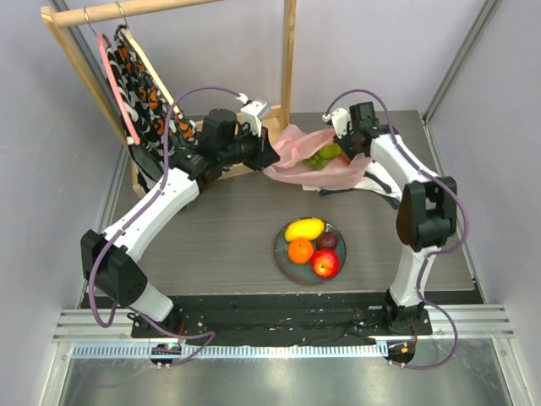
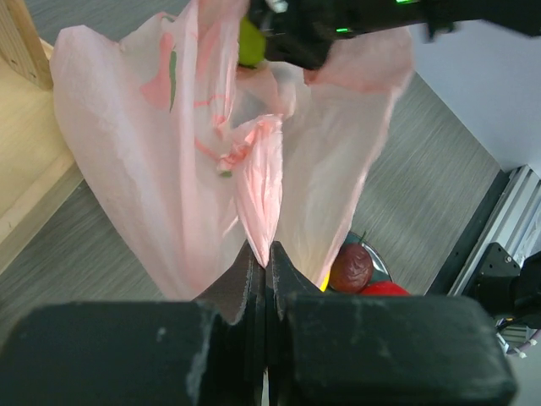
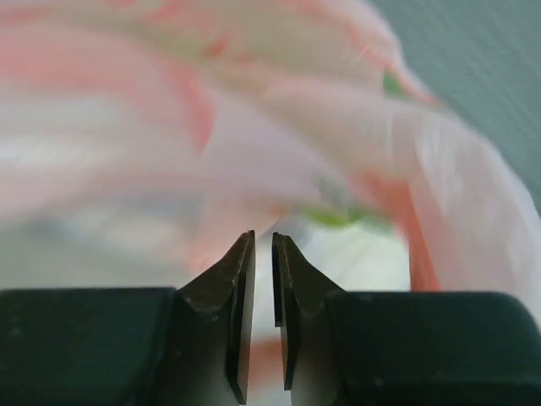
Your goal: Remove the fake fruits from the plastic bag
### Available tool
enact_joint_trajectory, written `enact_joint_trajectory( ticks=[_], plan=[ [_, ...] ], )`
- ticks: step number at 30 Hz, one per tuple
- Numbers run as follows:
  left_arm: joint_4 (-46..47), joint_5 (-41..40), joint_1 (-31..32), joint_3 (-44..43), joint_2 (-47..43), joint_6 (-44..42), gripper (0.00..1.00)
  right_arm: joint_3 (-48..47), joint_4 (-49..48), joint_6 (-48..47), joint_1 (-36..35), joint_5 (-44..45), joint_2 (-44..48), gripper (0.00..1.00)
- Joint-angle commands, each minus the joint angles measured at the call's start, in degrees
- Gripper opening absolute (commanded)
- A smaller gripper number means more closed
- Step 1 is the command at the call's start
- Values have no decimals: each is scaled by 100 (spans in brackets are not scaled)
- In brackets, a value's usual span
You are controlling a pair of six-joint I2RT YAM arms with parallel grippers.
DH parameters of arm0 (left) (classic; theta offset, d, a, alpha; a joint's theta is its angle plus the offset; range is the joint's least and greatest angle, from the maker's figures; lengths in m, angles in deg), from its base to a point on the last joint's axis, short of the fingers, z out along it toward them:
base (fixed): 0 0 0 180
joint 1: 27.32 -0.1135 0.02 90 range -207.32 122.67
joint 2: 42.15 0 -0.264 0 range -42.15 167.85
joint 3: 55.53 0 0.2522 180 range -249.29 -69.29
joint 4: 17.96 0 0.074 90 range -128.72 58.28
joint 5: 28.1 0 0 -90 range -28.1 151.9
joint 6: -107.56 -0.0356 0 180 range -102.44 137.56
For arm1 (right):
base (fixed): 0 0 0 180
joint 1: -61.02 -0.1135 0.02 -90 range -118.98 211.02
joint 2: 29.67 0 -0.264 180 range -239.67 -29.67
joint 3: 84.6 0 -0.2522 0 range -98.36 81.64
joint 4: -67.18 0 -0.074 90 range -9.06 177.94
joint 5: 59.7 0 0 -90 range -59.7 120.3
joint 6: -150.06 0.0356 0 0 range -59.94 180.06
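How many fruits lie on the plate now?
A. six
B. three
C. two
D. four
D: the plate holds a mango, an orange, a dark purple fruit and a red apple.

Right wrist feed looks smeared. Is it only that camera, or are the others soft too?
Right wrist: the plastic bag is a blurred pink smear, while the right gripper itself is sharp. Left wrist: crisp, bag folds clear at the left gripper. Top external: sharp and evenly lit.
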Motion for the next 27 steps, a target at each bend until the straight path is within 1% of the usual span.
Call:
enact_joint_trajectory(
  ticks=[1,2,3,7,10,13,14,16,17,19,20,22,23,26,27],
  plan=[
    [283,91,-24,-299,166,57,0,569,648,298,15,-1616,1575,21],
    [291,100,-24,-325,201,66,0,711,727,307,24,-1845,2012,22],
    [309,91,-15,-334,219,74,0,843,876,316,24,-2343,2182,22],
    [344,100,46,-325,263,110,0,1362,1105,604,15,-3163,2904,24],
    [344,91,73,-281,263,57,0,1293,1369,711,24,-3559,3194,24],
    [344,74,99,-229,245,40,0,1117,1589,773,-11,-3675,3370,24],
    [353,65,91,-202,236,22,0,1091,1607,773,-55,-3632,3388,24],
    [353,56,108,-167,201,31,0,1117,1502,799,-82,-3500,3379,29],
    [353,65,117,-141,192,22,0,1143,1406,886,-125,-3264,3353,30],
    [353,82,126,-97,123,31,0,1196,923,1088,-152,-2903,3178,36],
    [336,91,134,-44,96,57,0,1213,730,1185,-161,-2614,3073,37],
    [318,144,143,-18,-18,92,0,1144,307,1317,-161,-2445,2827,37],
    [301,161,143,-9,-53,101,0,1117,219,1318,-170,-2375,2521,37],
    [178,171,143,52,-264,83,0,1186,226,801,-187,-2015,2097,36],
    [177,162,143,88,-317,75,0,1500,279,721,-187,-1553,2131,34]
  ],
)
